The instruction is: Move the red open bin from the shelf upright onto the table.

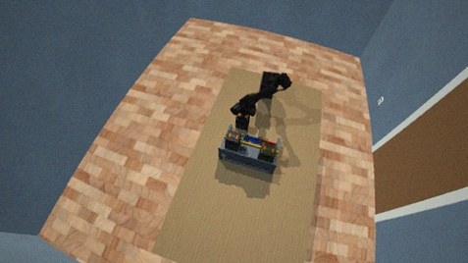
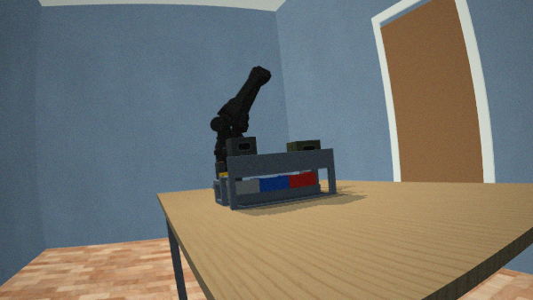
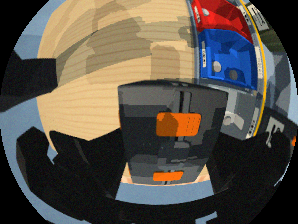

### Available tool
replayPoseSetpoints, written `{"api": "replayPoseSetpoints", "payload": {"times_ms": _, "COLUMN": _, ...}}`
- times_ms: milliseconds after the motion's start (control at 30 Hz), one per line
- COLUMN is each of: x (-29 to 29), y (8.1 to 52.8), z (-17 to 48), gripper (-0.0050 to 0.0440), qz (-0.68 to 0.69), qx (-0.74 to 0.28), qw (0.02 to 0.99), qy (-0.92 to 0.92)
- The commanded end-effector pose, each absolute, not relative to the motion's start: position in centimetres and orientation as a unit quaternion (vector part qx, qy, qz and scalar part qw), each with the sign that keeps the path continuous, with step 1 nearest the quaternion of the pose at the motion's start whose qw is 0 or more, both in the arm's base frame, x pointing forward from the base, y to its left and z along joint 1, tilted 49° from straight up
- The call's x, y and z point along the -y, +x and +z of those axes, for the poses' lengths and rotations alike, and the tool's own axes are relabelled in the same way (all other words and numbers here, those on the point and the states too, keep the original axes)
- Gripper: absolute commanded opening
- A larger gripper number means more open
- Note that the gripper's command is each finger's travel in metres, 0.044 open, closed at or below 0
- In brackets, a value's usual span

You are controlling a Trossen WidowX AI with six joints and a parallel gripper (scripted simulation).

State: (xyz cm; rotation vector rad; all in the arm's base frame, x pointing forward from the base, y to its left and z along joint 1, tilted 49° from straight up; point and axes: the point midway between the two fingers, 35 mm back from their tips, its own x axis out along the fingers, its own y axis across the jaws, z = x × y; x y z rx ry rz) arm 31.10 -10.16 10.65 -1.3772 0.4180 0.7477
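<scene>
The red open bin stands in the lower level of the grey shelf, beside a blue bin. In the wrist view it lies at the top right, partly cut off; I cannot tell its parts apart. My gripper is shut on a dark grey case with orange patches, its fingers on either side. The case is beside the shelf on the arm's side, near the grey bin's end; its exact height is unclear.
A grey bin is beyond the blue one and holds a pale part. On the shelf's top stand a dark case and an olive case. The shelf stands on the wooden table.
</scene>
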Motion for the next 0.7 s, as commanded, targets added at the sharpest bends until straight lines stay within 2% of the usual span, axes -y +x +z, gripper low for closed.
{"api": "replayPoseSetpoints", "payload": {"times_ms": 0, "x": 10.72, "y": 30.98, "z": 12.0, "gripper": 0.0, "qz": 0.315, "qx": -0.185, "qw": 0.688, "qy": -0.627}}
{"api": "replayPoseSetpoints", "payload": {"times_ms": 667, "x": 10.78, "y": 30.92, "z": 12.12, "gripper": 0.0, "qz": 0.312, "qx": -0.186, "qw": 0.689, "qy": -0.627}}
